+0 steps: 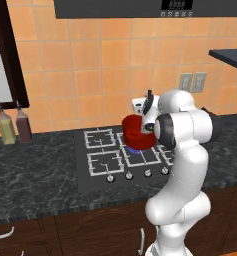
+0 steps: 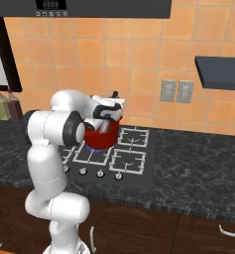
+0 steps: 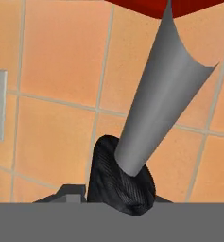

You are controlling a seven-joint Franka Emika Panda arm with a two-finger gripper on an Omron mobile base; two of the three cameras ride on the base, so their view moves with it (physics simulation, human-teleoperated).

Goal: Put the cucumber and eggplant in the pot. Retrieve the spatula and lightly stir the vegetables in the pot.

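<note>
Over the stove's centre burner, the round bright red pot (image 1: 138, 132) sits; at its 1 o'clock rim the gripper (image 2: 105, 125) clamps the grey-headed, dark-handled spatula (image 3: 160, 99).

A kitchen — gas stove (image 1: 121, 156) set in dark counter (image 1: 35, 170), orange tiled wall (image 1: 90, 65).

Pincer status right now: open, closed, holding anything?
Pincer: closed on the spatula, gripping its dark handle; the grey head reaches toward the red pot.
</note>
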